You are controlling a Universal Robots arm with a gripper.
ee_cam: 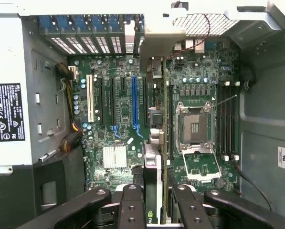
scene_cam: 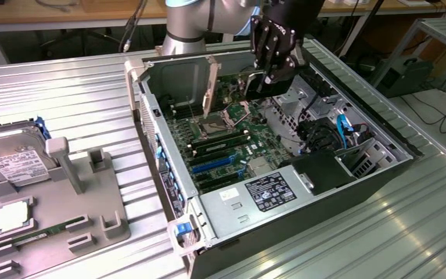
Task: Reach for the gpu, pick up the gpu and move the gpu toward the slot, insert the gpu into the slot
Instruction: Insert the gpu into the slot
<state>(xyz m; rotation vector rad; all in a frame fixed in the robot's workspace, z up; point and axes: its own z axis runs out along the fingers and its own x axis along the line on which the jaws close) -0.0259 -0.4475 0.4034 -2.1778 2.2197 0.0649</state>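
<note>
My gripper hangs over the open computer case, shut on the gpu. In the wrist view the gpu shows edge-on as a thin dark card between my two black fingers, with its silver bracket at the far end near the case's rear wall. The card is above the motherboard, roughly parallel to the expansion slots. It lies between the long blue slot and the CPU socket. The blue slots sit nearer the case's rear than my gripper.
A grey fixture on the exterior view's left holds a silver hard drive and a green memory stick. Inside the case are the power supply, blue rear slot covers and drive bays with cables.
</note>
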